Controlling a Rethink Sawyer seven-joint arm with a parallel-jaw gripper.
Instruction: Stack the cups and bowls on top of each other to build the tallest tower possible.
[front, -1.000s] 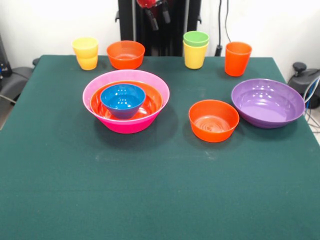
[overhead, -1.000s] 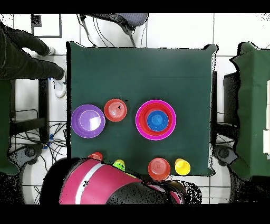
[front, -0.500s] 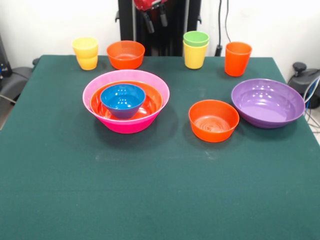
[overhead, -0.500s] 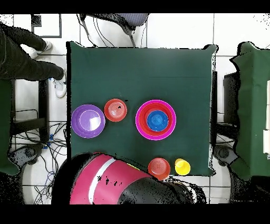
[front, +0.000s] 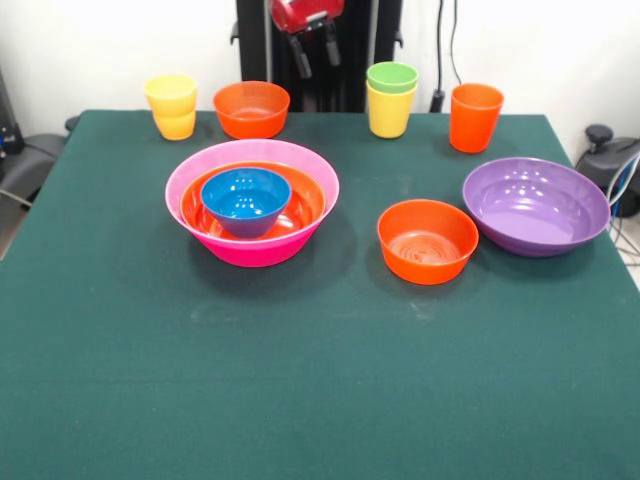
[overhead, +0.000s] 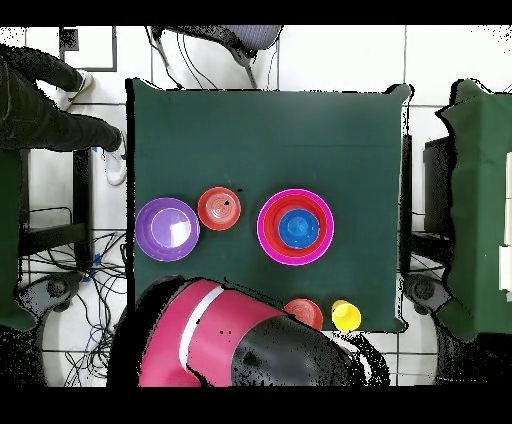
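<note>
While my gripper (front: 314, 52) hangs empty with fingers seemingly apart over the table's (front: 300, 380) far edge, the tower (front: 251, 200), pink, orange, blue, sits left of centre.

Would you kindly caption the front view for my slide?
Blue bowl nested in orange, in pink bowl; gripper hangs above, empty.

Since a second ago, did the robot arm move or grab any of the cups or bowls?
It grabbed nothing. The gripper came down a little at the table's far edge, jaws apart and empty, and in the overhead view the arm swung across to cover the green-on-yellow cups and the tall orange cup. Every cup and bowl stayed put, the blue bowl still nested in the pink bowl.
</note>
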